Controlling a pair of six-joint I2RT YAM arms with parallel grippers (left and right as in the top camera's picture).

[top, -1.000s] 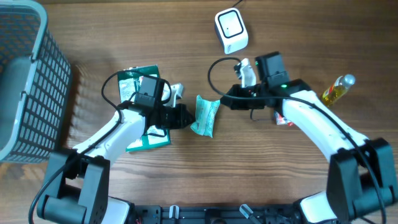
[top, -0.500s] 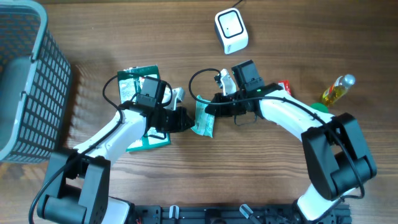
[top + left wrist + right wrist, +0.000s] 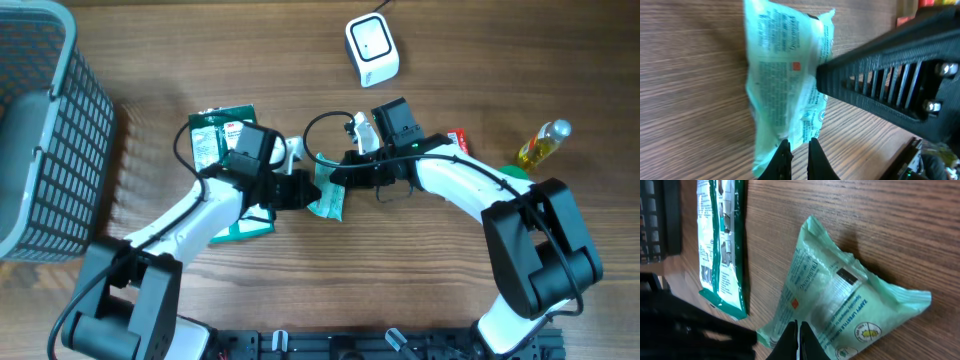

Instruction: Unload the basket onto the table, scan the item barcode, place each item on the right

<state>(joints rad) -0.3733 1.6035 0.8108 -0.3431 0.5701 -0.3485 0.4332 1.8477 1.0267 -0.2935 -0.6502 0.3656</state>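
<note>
The item is a mint-green pouch [image 3: 330, 196] lying flat on the wooden table, with printed text facing up [image 3: 785, 80] and a small dark label [image 3: 846, 276] on it. My left gripper [image 3: 311, 190] is shut, its tips [image 3: 799, 156] at the pouch's near edge with nothing visibly between them. My right gripper [image 3: 336, 179] is also shut, its tips [image 3: 798, 341] resting over the pouch [image 3: 840, 302] from the opposite side. The right gripper's black finger [image 3: 890, 90] overlaps the pouch's right edge. The white scanner [image 3: 372, 48] stands at the back of the table.
A dark green flat packet [image 3: 215, 132] [image 3: 722, 245] lies partly under my left arm. A grey mesh basket [image 3: 40, 120] fills the left side. A yellow bottle [image 3: 543, 143] and a red item [image 3: 457, 140] lie at the right.
My right arm swung left until its gripper reached the pouch. My left gripper then slid right up to the pouch's other side and closed the last bit.
</note>
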